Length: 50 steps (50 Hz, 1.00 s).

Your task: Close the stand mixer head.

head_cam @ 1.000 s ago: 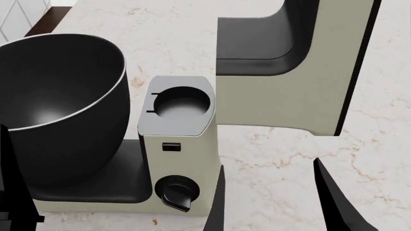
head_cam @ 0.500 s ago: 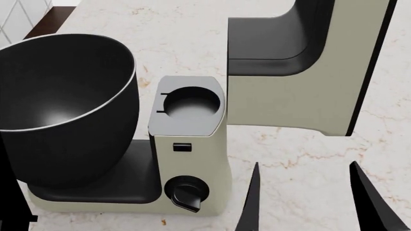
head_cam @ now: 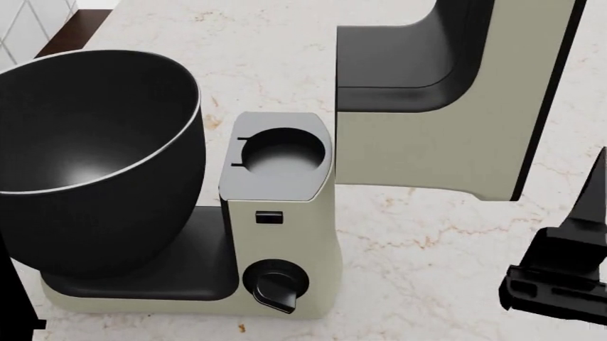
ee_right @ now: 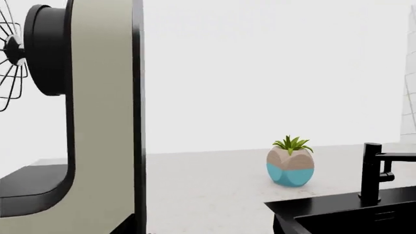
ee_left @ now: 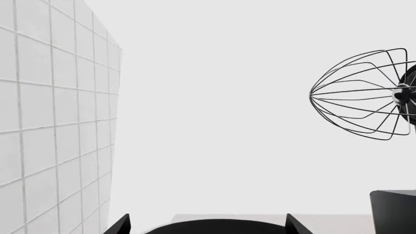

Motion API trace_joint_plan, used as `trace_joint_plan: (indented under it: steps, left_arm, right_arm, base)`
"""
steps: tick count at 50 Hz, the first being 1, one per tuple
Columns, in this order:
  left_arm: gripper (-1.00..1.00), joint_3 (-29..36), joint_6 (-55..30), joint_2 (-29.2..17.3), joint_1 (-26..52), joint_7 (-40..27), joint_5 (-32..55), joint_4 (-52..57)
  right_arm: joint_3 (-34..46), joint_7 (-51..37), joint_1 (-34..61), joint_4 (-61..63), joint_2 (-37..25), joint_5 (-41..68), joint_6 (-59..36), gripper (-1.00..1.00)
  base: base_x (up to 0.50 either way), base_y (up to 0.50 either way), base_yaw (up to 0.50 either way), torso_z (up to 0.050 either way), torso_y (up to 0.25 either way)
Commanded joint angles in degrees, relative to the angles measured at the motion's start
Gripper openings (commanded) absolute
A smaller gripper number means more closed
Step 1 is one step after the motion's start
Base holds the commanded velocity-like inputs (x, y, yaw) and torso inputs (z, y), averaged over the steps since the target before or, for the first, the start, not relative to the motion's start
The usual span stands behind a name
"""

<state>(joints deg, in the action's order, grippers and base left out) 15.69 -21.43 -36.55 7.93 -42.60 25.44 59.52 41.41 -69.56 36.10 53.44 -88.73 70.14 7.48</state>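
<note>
Right gripper [head_cam: 569,273]: low at the right edge of the head view, near the head's lower corner but apart from it; holds nothing; how far it is open cannot be told from these views

Left gripper [ee_left: 206,225]: two dark finger tips show at the wrist view's edge, spread apart, nothing between them; aimed over the bowl toward the whisk [ee_left: 364,95]

Head [head_cam: 455,99]: cream block, black underside panel, thin black edge strip; tilted fully back and standing upright behind the column [head_cam: 280,213], so still open; in the right wrist view it rises as a tall slab with the whisk projecting from its black hub

Bowl [head_cam: 90,156]: black, silver rim, seated on the base just beside the column

Counter [head_cam: 417,241]: marbled stone

Also present: potted plant [ee_right: 291,162], black tap [ee_right: 375,168], tiled wall [ee_left: 55,112]

Step in hand, as judged: approach, no contact made yet

Next move calls for: the right gripper brought to the head's outer face or top, then a push forward and down over the bowl until it seats on the column
</note>
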Motion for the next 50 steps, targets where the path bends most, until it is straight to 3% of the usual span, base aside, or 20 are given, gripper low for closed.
trace_joint_plan:
  steps: [1,8,18,24,32,50]
  left_arm:
    - [1.0,0.5,1.6,-2.1,0.4,-2.2,-0.2,0.2]
    - [1.0,2.7,2.4,-3.8,1.5,-4.2,0.1,0.1]
    - [1.0,4.1,3.2,-5.3,2.4,-5.8,0.3,-0.4]
    - [1.0,4.9,3.2,-5.4,2.7,-6.1,-0.4,-1.3]
    - [1.0,4.9,3.4,-5.7,2.7,-6.4,-0.1,-1.7]
    - [1.0,4.7,4.5,-6.3,2.8,-6.5,0.6,-2.4]
  right_arm:
    - [-10.9,7.5,8.4,-7.9,-1.3,16.9,-12.0,1.0]
    - [-13.5,10.6,11.1,-12.7,0.9,20.1,-20.8,1.0]
    - [-12.0,12.2,27.8,-23.6,17.3,21.2,-41.6,1.0]
    - [-10.1,13.7,36.8,-29.4,24.0,21.8,-48.9,1.0]
    - [-2.6,14.4,51.1,-37.8,36.1,23.0,-63.1,1.0]
    - [5.1,30.3,61.2,-52.0,52.5,14.3,-67.0,1.0]
  base:
    - [0.0,0.0,0.0,0.0,0.0]
    - [0.0,0.0,0.0,0.0,0.0]
    - [0.0,0.0,0.0,0.0,0.0]
    - [0.0,0.0,0.0,0.0,0.0]
    - [0.0,0.0,0.0,0.0,0.0]
    - [0.0,0.0,0.0,0.0,0.0]
